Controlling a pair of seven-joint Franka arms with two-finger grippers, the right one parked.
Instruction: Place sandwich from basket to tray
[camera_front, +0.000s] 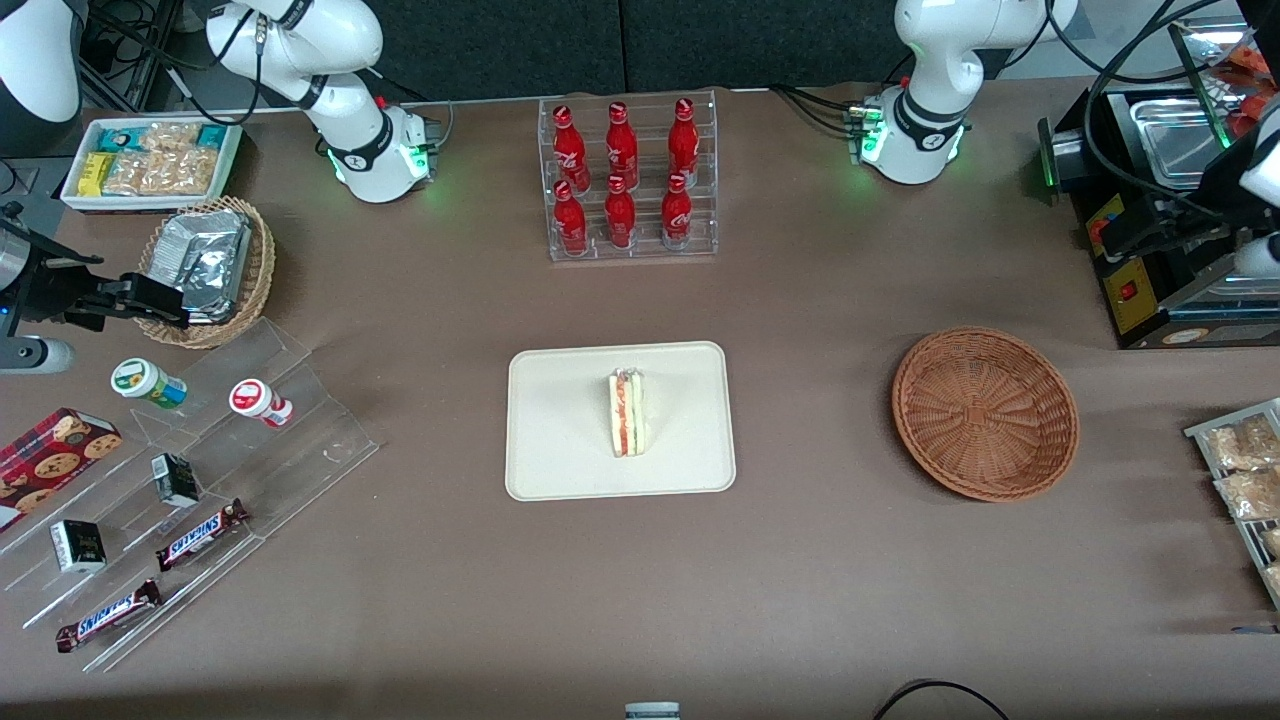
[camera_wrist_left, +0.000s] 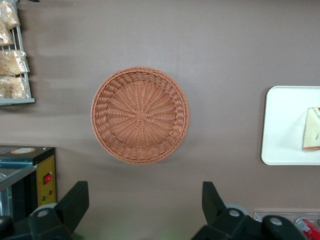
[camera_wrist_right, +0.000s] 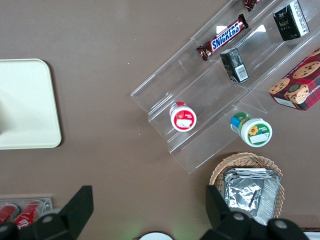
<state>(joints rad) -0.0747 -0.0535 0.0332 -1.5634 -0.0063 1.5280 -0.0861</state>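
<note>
The sandwich (camera_front: 627, 413) is seen lying on the tray (camera_front: 560, 450), near the tray's middle, with its red and green filling edge turned upward. The tray is set flat on the brown bench (camera_front: 800, 300), nearer to the front camera than the clear rack of red bottles (camera_front: 630, 180). In the left wrist view only one end of the tray (camera_wrist_left: 285, 125) is caught, with part of the sandwich (camera_wrist_left: 311, 130) on it.

The basket (camera_front: 985, 412) is placed beside the tray, toward the working arm's end of the bench, well apart from the tray and holding nothing. Its reddish-brown weave is shown from straight above in the left wrist view (camera_wrist_left: 140, 115).

The gripper (camera_wrist_left: 145, 205) is held high above the bench, looking down on it close to the basket. Its two dark fingers (camera_wrist_left: 75, 202) are spread wide apart and nothing is gripped between them; bare bench is seen in the gap. In the front view the gripper cannot be made out clearly among the dark equipment at the working arm's end.

A wire rack of pale snack packets (camera_front: 1245, 470) is found near the basket, at the bench edge. Toward the parked arm's end from the tray, a tan wicker basket with foil packets (camera_front: 205, 265), a clear stepped stand (camera_front: 250, 450) and two Snickers bars (camera_front: 200, 535) are laid out.
</note>
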